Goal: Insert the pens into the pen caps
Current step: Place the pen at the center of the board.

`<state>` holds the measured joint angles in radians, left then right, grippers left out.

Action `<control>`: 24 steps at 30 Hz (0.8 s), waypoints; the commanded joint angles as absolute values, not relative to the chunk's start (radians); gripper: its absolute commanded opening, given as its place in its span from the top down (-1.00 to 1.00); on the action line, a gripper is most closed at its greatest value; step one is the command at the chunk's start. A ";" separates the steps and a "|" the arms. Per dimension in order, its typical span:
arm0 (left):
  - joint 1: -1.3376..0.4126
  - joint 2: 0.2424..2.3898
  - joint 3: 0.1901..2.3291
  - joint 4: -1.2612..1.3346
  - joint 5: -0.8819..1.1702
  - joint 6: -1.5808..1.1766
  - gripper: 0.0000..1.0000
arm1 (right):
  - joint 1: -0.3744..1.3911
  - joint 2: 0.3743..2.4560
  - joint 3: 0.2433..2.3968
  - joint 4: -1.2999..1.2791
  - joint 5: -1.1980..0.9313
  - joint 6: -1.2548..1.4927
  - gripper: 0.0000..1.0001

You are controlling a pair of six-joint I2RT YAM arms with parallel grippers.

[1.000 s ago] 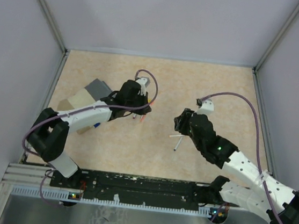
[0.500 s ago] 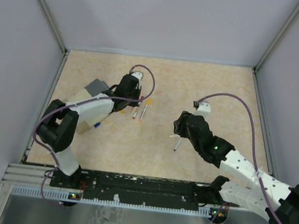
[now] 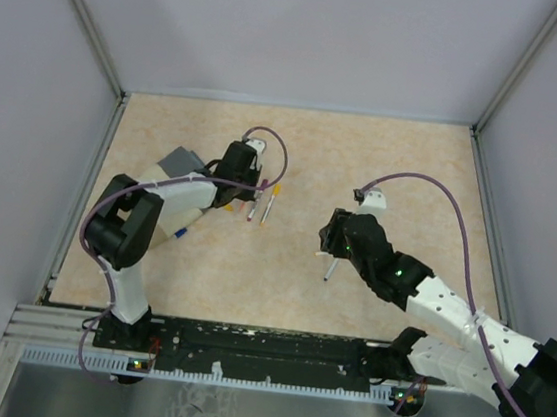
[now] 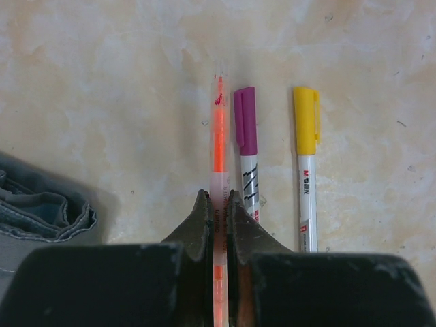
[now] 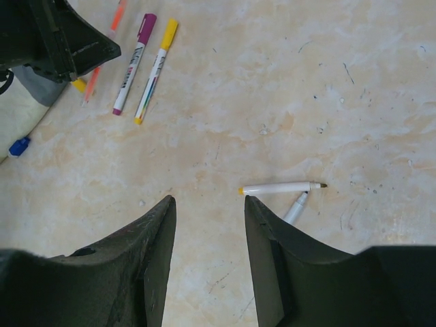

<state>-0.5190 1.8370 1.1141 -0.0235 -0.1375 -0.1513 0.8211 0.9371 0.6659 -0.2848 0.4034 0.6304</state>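
Close to the middle of the bench point(image 3: 414, 164), a little toward its left edge, an orange pen point(image 4: 218, 136) is gripped by the left jaws, which are closed tightly on its barrel. The pen is pointed away from the wrist, toward the far edge, and whether its far end is resting on the bench cannot be told. Just beside it, on the side toward the right edge, a magenta-capped pen point(image 4: 245, 129) and a yellow-capped pen point(image 4: 306, 122) are laid flat on the bench. Both are nearly parallel to the held pen, a small gap is left between them, and none of the three is touching another. A beige and grey cloth pouch is placed toward the left edge, partly hidden by the left arm point(image 3: 174, 202). A blue cap point(image 3: 181, 232) is seen on the bench just beside the pouch, on its near side. Right of the middle and closer to the near edge, the right jaws are held open above the bench, and nothing is found between them. Just beyond their tips an uncapped white pen point(image 5: 279, 187) is lying flat, with a yellow end and a dark tip. A second, greyish pen point(image 5: 294, 208) is laid at an angle with one end just beside the white one, and the rest of it is hidden behind the right finger. The two groups of pens are well apart.
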 commanded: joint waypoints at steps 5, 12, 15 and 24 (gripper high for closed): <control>-0.510 1.888 1.137 0.007 -0.167 -0.118 0.90 | 0.813 0.939 0.662 -0.262 0.396 0.636 0.10; -0.511 1.912 1.140 0.001 -0.195 -0.116 0.81 | 0.814 0.944 0.663 -0.264 0.394 0.634 0.10; -0.510 1.920 1.139 -0.002 -0.199 -0.115 0.73 | 0.813 0.945 0.663 -0.264 0.391 0.634 0.10; -0.510 1.921 1.132 -0.009 -0.209 -0.115 0.49 | 0.814 0.949 0.663 -0.262 0.386 0.635 0.10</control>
